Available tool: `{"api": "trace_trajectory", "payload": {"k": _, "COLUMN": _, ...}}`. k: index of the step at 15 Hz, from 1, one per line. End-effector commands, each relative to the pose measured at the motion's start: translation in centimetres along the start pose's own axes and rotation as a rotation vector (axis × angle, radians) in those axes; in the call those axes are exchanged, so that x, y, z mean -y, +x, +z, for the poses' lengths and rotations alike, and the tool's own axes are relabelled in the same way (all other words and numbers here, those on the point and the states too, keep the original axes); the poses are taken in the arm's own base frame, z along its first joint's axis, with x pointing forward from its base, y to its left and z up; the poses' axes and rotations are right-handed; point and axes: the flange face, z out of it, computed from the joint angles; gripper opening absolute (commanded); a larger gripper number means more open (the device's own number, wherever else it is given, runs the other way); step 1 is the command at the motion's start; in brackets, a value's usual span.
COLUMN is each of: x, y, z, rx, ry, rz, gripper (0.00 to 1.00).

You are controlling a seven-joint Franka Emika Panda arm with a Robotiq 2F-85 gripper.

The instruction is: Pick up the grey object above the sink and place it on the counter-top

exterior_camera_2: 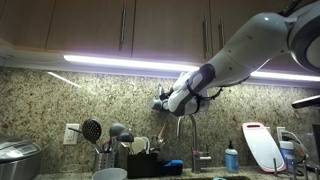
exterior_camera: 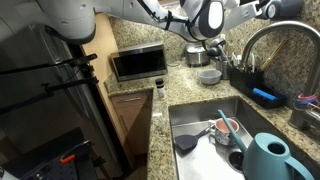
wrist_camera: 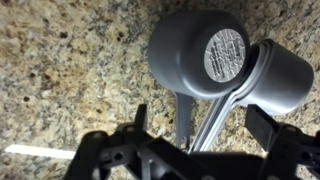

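Up against the granite wall, well above the counter-top (wrist_camera: pixel 60 70), the grey object (wrist_camera: pixel 215 55) is with its handle toward the gripper (wrist_camera: pixel 200 125), whose fingers are spread wide astride that handle, presumably ready to clamp it
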Motion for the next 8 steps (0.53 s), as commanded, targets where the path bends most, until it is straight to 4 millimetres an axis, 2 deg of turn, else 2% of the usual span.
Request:
{"api": "trace_trajectory", "payload": {"k": 1, "x": 0.6, "y": 1.2, "z": 0.3, "rx": -0.046, "ry": 0.004, "rz": 0.026, "gripper": 1.0}}
{"api": "trace_trajectory", "payload": {"k": 8, "x": 1.3, "y": 2.3, "z": 1.0, "rx": -0.07, "ry": 0.017, "rz": 0.056, "gripper": 1.0}}
